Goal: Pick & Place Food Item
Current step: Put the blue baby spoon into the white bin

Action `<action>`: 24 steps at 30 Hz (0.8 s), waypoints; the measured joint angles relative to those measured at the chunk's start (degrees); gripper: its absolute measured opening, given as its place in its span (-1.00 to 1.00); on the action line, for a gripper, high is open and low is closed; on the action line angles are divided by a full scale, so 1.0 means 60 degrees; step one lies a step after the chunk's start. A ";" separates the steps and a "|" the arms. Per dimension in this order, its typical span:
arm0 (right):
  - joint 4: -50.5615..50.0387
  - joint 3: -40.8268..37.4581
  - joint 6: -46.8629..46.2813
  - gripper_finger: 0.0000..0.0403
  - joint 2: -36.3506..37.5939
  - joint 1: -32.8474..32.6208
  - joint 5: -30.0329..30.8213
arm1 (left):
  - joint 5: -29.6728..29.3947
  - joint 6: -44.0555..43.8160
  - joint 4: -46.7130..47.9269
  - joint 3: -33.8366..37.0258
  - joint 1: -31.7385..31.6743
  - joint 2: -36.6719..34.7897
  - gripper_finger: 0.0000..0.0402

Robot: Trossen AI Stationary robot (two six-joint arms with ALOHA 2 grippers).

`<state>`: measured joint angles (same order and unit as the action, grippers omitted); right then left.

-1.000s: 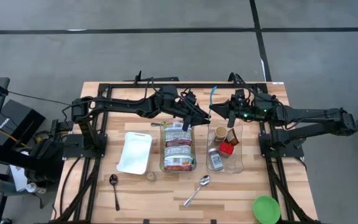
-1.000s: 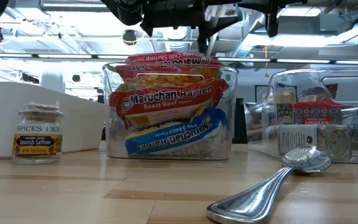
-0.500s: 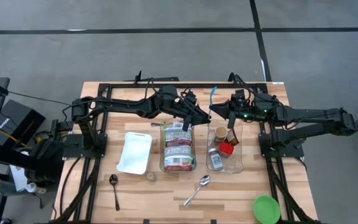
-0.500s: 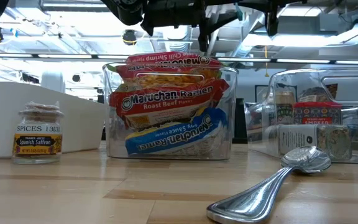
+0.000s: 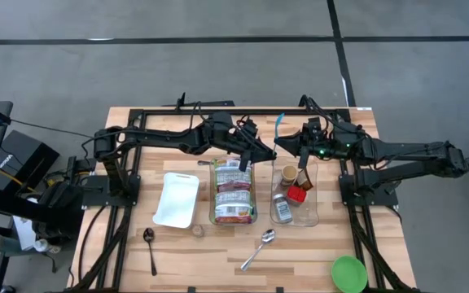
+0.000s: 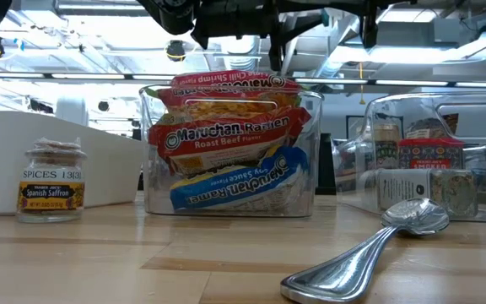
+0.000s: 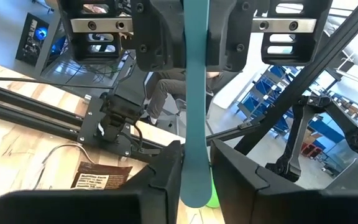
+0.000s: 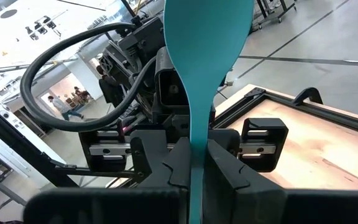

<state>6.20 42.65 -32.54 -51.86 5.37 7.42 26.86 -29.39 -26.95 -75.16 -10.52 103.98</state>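
A teal spatula (image 5: 279, 124) is held in the air between my two arms, above the far ends of the two clear bins. My right gripper (image 8: 197, 168) is shut on its handle, and the broad blade (image 8: 207, 37) stands beyond the fingers. My left gripper (image 7: 196, 186) faces it from the table's left and is closing on the handle's free end. Ramen packs (image 6: 230, 143) lie stacked in the clear bin (image 5: 234, 191) below. My left gripper has the rounded free end of the handle (image 7: 195, 177) between its two fingers, one on each narrow edge. It comes level from the table's left. The spatula is clear of everything below. My right gripper pinches the narrow handle (image 8: 197, 146) just below the blade between its two fingers, coming level from the table's right. The blade rises past the fingertips. The spatula hangs clear of the bins.
A second clear bin (image 5: 294, 195) with spice jars stands right of the ramen bin. A white tray (image 5: 177, 198) lies to the left, with a saffron jar (image 6: 51, 180) in front of it. Two spoons (image 5: 258, 248) (image 5: 150, 244) and a green bowl (image 5: 348, 273) sit near the front edge.
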 joint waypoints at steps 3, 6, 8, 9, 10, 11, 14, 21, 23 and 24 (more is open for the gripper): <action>-0.0004 0.0000 -0.0001 -0.92 0.0000 0.0000 -0.0004 | -0.0006 -0.0004 0.0002 0.0000 -0.0004 0.0000 -0.67; -0.0008 0.0000 0.0000 -0.92 0.0000 -0.0004 -0.0004 | -0.0002 -0.0007 0.0002 0.0000 -0.0004 0.0000 -0.74; -0.0018 0.0000 0.0000 -0.92 0.0000 -0.0004 -0.0004 | -0.0002 -0.0011 0.0006 0.0000 -0.0004 0.0000 -0.75; -0.0018 0.0000 0.0000 -0.92 0.0000 -0.0004 -0.0004 | 0.0001 -0.0011 0.0008 0.0000 -0.0004 0.0000 -0.74; -0.0018 0.0000 0.0000 -0.91 0.0000 -0.0004 -0.0004 | 0.0002 -0.0011 0.0014 0.0000 -0.0004 0.0000 -0.73; -0.0021 0.0000 0.0000 -0.91 0.0000 -0.0004 -0.0004 | 0.0002 -0.0011 0.0028 0.0000 -0.0004 0.0000 -0.72; -0.0041 0.0000 0.0000 -0.87 0.0000 -0.0004 -0.0004 | 0.0005 -0.0011 0.0080 0.0000 -0.0004 0.0000 -0.72; -0.0062 0.0000 0.0011 -0.82 -0.0004 -0.0005 -0.0011 | 0.0013 -0.0009 0.0169 -0.0004 -0.0004 0.0000 -0.76; -0.0065 0.0000 0.0011 -0.82 -0.0004 -0.0007 -0.0011 | 0.0013 -0.0007 0.0177 -0.0004 -0.0004 0.0000 -0.75; -0.0062 0.0000 0.0011 -0.81 -0.0004 -0.0007 -0.0011 | 0.0016 -0.0007 0.0173 -0.0004 -0.0004 0.0000 -0.74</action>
<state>5.82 42.65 -32.47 -51.88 5.32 7.35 26.96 -29.43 -25.91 -75.18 -10.55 103.98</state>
